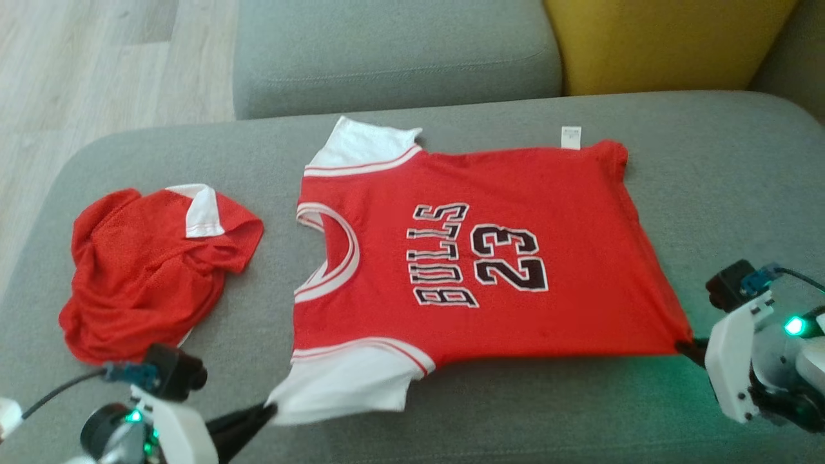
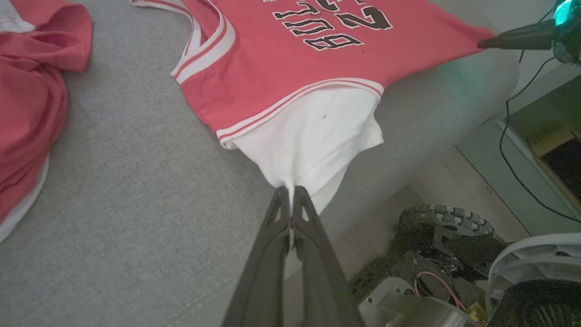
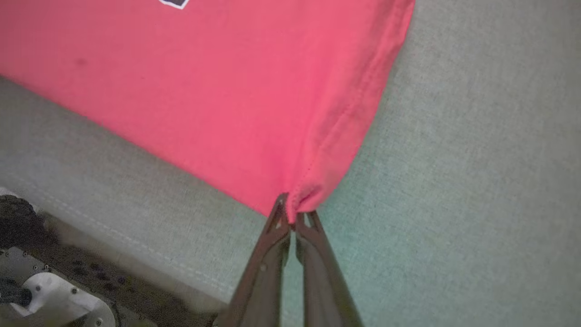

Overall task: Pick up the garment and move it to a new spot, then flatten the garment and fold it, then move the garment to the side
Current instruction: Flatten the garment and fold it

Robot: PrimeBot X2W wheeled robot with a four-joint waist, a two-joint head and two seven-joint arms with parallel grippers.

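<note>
The garment (image 1: 490, 258) is a red jersey with white sleeves and "BULLS 23" on it, spread across a grey sofa seat (image 1: 709, 180), neck toward the left. My left gripper (image 1: 269, 407) is shut on the edge of the near white sleeve (image 2: 313, 141), seen pinched at the fingertips in the left wrist view (image 2: 290, 188). My right gripper (image 1: 684, 347) is shut on the near red hem corner (image 3: 302, 197), with the cloth (image 3: 204, 91) pulled taut toward it.
A crumpled red garment with white trim (image 1: 151, 274) lies on the seat to the left. A grey backrest cushion (image 1: 393, 51) and a yellow cushion (image 1: 664, 42) stand behind. The seat's front edge drops to my wheeled base (image 2: 445, 227) and wood floor (image 1: 97, 77).
</note>
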